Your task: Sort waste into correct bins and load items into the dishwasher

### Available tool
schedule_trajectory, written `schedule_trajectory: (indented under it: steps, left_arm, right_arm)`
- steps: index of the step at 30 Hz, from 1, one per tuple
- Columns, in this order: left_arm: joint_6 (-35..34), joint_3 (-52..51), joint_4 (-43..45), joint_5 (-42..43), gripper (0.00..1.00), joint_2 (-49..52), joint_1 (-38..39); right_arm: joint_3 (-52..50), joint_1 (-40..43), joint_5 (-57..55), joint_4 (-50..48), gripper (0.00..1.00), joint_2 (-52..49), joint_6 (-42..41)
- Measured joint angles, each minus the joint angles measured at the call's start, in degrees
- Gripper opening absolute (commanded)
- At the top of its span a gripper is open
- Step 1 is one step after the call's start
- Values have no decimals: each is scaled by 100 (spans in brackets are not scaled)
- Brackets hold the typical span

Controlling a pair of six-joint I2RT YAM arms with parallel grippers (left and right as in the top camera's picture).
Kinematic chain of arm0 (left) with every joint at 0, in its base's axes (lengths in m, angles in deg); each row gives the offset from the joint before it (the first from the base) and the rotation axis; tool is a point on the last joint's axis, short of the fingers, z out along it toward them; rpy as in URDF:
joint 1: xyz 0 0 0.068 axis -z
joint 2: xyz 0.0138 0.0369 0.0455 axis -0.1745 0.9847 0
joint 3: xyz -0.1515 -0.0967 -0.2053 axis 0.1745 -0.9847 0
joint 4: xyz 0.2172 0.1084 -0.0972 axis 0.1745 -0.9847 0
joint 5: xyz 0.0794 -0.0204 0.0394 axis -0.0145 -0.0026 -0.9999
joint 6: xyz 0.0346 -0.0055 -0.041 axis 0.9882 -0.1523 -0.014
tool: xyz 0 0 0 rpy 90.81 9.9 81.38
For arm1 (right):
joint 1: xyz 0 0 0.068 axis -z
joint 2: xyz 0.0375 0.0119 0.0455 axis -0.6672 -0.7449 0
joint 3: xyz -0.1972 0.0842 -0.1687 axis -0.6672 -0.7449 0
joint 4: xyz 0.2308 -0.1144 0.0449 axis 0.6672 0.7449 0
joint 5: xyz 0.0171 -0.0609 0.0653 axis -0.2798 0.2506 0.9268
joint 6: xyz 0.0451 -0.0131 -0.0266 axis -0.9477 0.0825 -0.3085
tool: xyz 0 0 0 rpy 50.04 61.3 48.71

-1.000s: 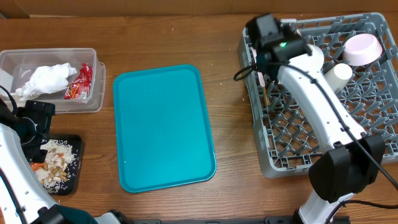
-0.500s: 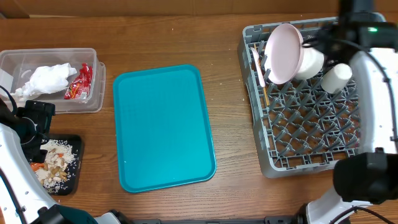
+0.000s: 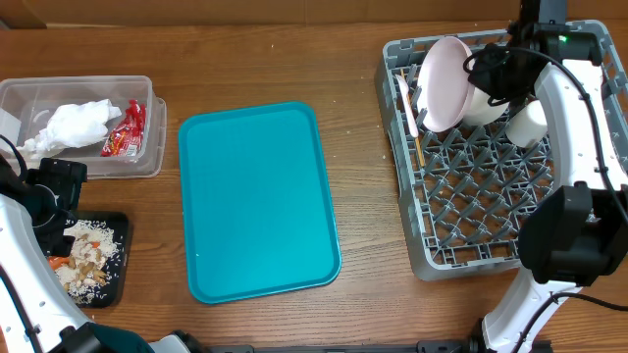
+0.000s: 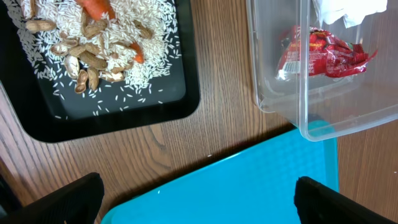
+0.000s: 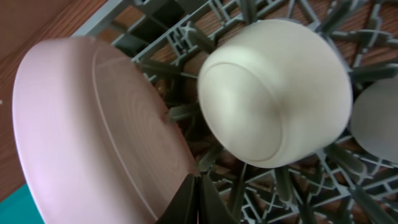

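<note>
The grey dishwasher rack (image 3: 491,211) stands at the right. In its back left a pink bowl (image 3: 444,83) stands on edge, with a white bowl (image 3: 488,100) and a white cup (image 3: 530,123) beside it. A white fork (image 3: 403,96) and chopsticks (image 3: 416,137) lie along the rack's left wall. My right gripper (image 5: 199,196) is shut and empty, its tip by the pink bowl's rim (image 5: 93,124) below the white bowl (image 5: 273,93). My left gripper (image 4: 199,205) stands open to the left of the teal tray (image 4: 249,186), holding nothing. Rice, peanuts and carrot (image 4: 93,37) lie in the black tray (image 4: 124,118). The red wrapper (image 4: 317,53) lies in the clear tub (image 4: 280,106).
The teal tray (image 3: 257,201) lies in the middle of the wooden table. The clear tub (image 3: 88,86) with a crumpled napkin (image 3: 74,123) sits at the back left. The black tray (image 3: 118,284) is at the front left under my left arm (image 3: 44,201).
The pink bowl has gone from the rack's back right to standing on edge at its back left. My right arm has swung to the back right and its gripper has shut. The left arm is still.
</note>
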Motion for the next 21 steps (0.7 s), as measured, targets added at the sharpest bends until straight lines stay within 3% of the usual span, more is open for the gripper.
schedule_trajectory:
  steps: [8,9,11,13,21]
  left_arm:
    - [2,0,0,0,100,0,0]
    - [0,0,0,0,100,0,0]
    - [0,0,0,-2,100,0,0]
    - [2,0,0,-2,100,0,0]
    - [2,0,2,0,100,0,0]
  right_arm:
    - [0,0,310,-24,7,15,140]
    - [0,-2,308,-9,13,48,142]
    - [0,-2,251,15,35,227,155]
    - [0,0,184,103,43,588,155]
    - [59,-2,-216,1600,43,2518,151]
